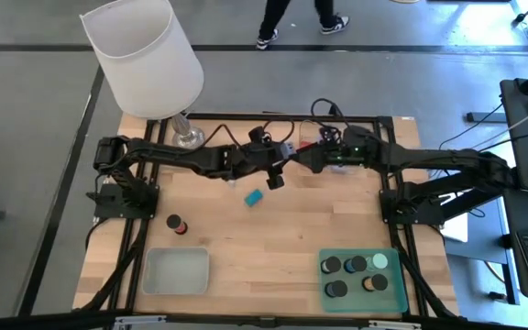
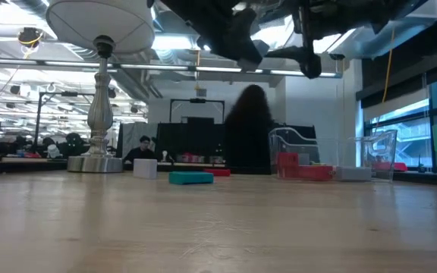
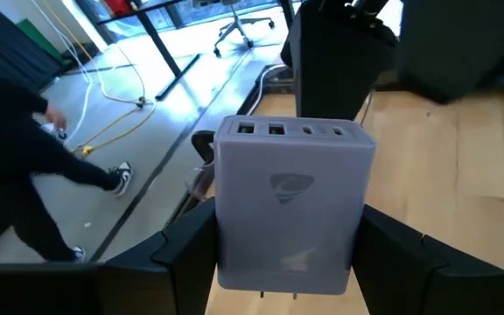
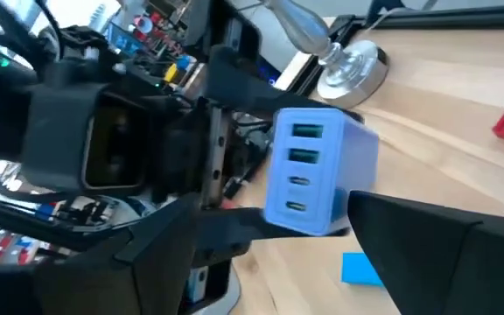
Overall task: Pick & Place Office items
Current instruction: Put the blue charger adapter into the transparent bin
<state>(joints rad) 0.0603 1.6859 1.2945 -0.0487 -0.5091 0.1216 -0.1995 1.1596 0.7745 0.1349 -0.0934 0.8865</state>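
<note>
In the high view the lilac-blue charger block [image 3: 289, 206] can barely be made out — the two grippers meeting over the table's far middle mostly cover it. From the left wrist, its lower edge is just inside the frame. In the low view both arms are cropped at the top, and the clear tray's [image 2: 332, 155] red contents stay too blurred to name.

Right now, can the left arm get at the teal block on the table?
Probably not yet: the left end effector is holding the lilac-blue charger, up against the right arm. The teal block lies uncovered close by.
</note>
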